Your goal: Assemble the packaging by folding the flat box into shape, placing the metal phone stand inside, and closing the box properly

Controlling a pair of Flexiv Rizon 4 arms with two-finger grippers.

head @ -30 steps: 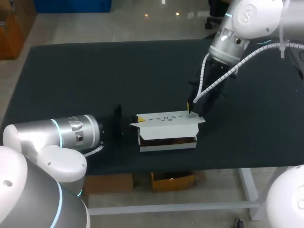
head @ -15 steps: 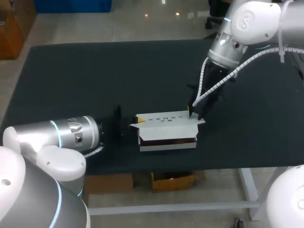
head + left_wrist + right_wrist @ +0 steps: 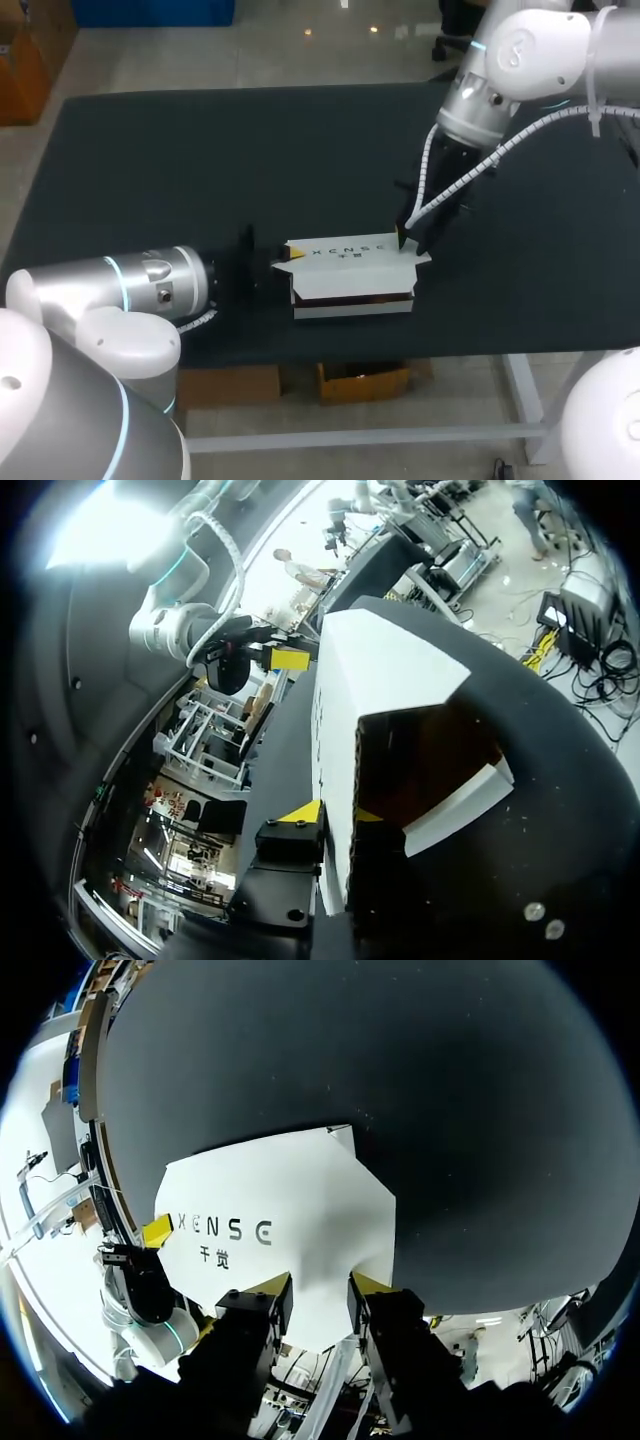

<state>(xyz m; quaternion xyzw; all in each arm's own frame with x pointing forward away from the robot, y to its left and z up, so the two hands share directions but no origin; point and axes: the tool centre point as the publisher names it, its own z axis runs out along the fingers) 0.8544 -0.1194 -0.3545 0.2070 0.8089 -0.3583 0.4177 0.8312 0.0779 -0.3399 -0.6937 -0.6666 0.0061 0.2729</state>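
A white cardboard box point(image 3: 350, 268) lies near the table's front edge, its printed lid folded down and a dark slot open along the front. My left gripper point(image 3: 288, 256) is at the box's left end. In the left wrist view that gripper point(image 3: 333, 814) is shut on the box's end flap point(image 3: 338, 780), with the brown inside point(image 3: 420, 760) beside it. My right gripper point(image 3: 403, 237) stands at the lid's far right corner. In the right wrist view it point(image 3: 318, 1285) is partly shut, the lid's point(image 3: 280, 1200) edge between its tips. No phone stand shows.
The black table top point(image 3: 200, 160) stretches wide behind and to both sides of the box. The table's front edge runs just in front of the box.
My right arm's wrist has shifted slightly, its tip staying at the lid's right corner. The box and my left arm have not visibly moved.
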